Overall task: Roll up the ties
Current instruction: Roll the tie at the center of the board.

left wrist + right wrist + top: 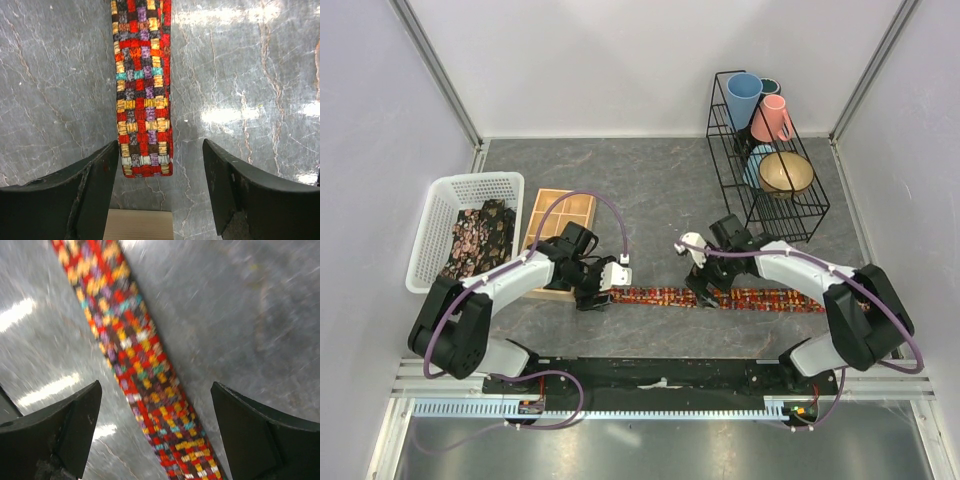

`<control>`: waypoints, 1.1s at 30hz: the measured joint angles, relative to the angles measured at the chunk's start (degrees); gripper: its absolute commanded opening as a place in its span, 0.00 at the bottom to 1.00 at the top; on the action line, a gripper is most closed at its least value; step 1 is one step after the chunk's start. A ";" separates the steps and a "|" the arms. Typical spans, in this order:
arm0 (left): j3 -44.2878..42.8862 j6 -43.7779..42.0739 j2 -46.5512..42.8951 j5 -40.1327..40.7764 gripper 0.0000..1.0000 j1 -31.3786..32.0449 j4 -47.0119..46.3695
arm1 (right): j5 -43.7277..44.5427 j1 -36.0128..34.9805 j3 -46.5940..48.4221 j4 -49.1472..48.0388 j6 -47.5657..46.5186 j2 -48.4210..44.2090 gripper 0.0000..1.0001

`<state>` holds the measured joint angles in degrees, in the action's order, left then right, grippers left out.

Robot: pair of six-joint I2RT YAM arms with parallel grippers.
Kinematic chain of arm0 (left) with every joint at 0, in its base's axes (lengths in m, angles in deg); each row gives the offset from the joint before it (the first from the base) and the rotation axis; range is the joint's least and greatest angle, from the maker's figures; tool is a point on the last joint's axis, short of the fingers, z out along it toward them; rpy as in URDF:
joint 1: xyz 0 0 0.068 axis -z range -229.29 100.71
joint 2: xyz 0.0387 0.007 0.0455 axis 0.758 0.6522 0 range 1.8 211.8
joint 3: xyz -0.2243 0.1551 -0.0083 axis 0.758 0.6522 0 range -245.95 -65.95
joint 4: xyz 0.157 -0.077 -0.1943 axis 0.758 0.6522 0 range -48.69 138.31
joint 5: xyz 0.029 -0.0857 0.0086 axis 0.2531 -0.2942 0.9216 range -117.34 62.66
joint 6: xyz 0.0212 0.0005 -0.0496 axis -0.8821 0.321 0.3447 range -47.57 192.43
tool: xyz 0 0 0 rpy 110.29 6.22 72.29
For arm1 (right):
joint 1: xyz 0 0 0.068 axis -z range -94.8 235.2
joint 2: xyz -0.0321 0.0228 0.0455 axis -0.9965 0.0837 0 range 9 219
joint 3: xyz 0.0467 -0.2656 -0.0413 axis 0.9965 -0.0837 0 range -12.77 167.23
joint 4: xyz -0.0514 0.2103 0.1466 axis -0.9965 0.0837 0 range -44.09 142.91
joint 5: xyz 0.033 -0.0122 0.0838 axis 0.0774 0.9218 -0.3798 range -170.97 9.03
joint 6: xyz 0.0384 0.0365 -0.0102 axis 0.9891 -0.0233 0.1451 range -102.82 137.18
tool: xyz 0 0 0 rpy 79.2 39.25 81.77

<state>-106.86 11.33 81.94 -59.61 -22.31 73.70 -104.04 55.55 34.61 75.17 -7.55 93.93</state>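
Checked tie (760,298) laid flat along the near edge of the worktop (650,190); both your grippers are over it and neither is holding it.

Your left gripper (598,293) is at the tie's left end with its fingers (85,190) spread wide. The tie's squared end lies on the grey surface between them, close against one finger; contact cannot be confirmed. Your right gripper (703,290) is over the tie's middle stretch, fingers (250,440) even wider, with the tie running between them; that wrist view is blurred. The floral ties (480,235), dark with pinkish print, lie heaped in the white basket (430,230) at the left edge. The wooden tray (560,210) stands just beside the basket.
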 measured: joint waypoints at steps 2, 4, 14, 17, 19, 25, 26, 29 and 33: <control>0.00 0.24 0.22 0.37 0.74 0.00 -0.02 | 1.62 -0.66 -2.29 0.44 -4.07 -1.70 0.98; 0.00 0.61 0.59 0.59 0.74 0.00 -0.04 | 3.19 -1.77 -4.55 0.52 -6.97 -3.23 0.98; 0.00 1.66 1.42 0.94 0.66 0.00 -0.96 | 7.21 -4.96 -9.42 -2.86 -12.17 -6.03 0.73; 0.00 1.70 1.68 1.44 0.62 0.00 -1.11 | 7.21 -5.49 -9.57 -3.17 -12.63 -6.21 0.69; 0.00 1.70 1.73 1.77 0.62 0.00 -1.27 | 7.10 -5.51 -10.12 -3.78 -12.83 -6.78 0.72; 0.00 1.73 2.29 2.14 0.58 0.00 -1.49 | 8.52 -5.75 -11.74 -5.92 -13.05 -8.83 0.69; 0.00 1.75 2.36 2.14 0.58 0.00 -1.57 | 8.72 -5.79 -11.78 -6.12 -13.00 -8.85 0.68; 0.00 1.90 2.45 2.21 0.57 0.00 -2.14 | 9.40 -5.81 -11.82 -6.95 -13.00 -8.72 0.63; 0.04 2.19 2.45 2.29 0.56 -0.02 -2.64 | 10.29 -5.81 -11.80 -9.29 -13.03 -8.00 0.76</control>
<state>-106.82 13.52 84.39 -57.32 -22.33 71.05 -93.75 49.73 22.80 65.88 -20.58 85.93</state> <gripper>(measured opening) 0.566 0.643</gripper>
